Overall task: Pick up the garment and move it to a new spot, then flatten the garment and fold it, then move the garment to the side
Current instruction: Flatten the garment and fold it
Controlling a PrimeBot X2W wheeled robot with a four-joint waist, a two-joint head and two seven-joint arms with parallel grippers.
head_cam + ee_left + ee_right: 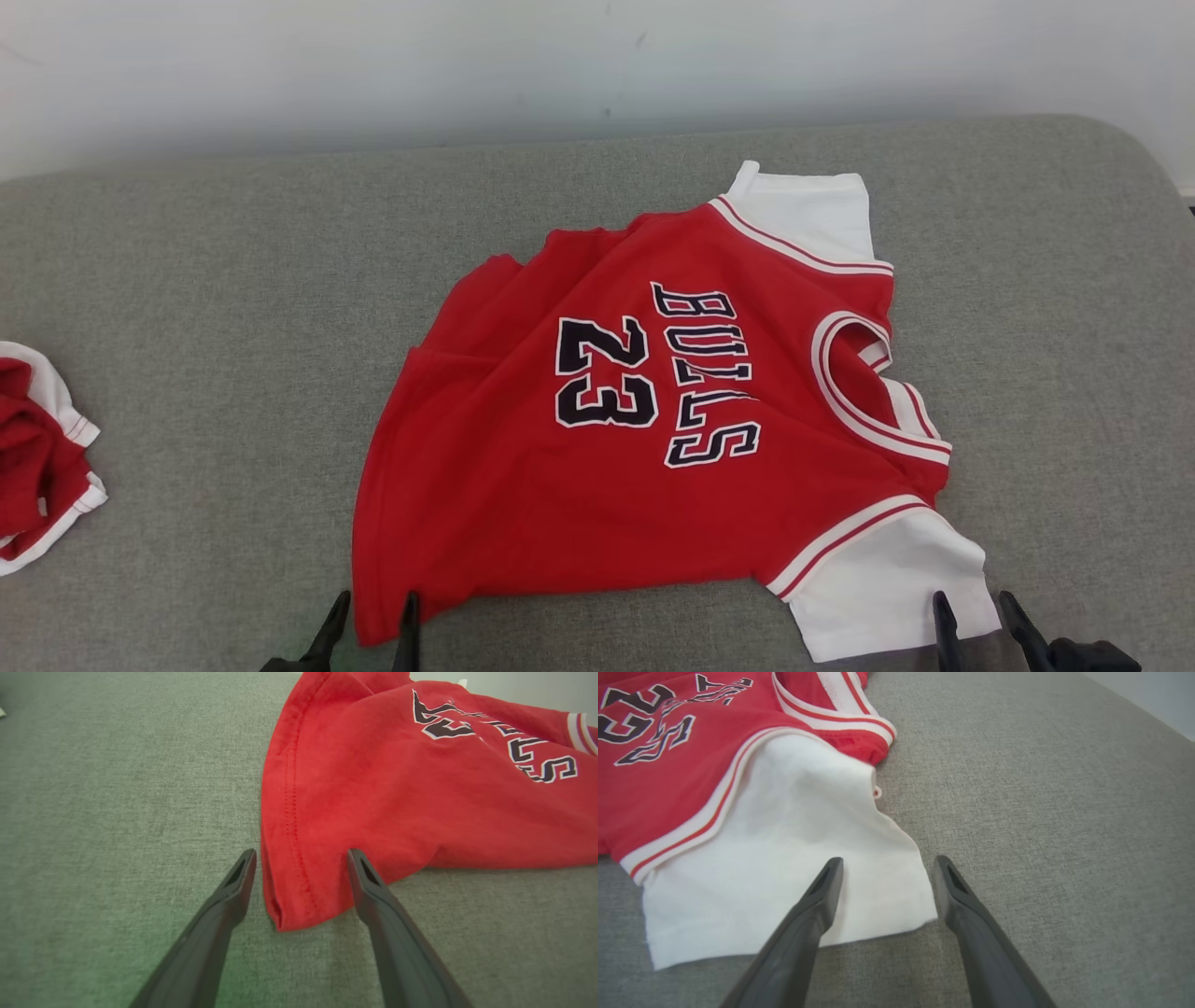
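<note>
Straddling corners of the jersey [653, 420], left pincer [377, 597] and right pincer [972, 597] gape

red jersey [523, 485] lettered "BULLS", numbered "23"

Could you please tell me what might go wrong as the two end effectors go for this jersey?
1. The left end effector stands open astride the folded hem corner; closing may pinch just one layer, so the jersey would sag unevenly.
2. The right end effector has the corner of the white sleeve between its open fingers; such a shallow bite could slip.
3. The rumpled far edge may tuck under when lifted.
</note>
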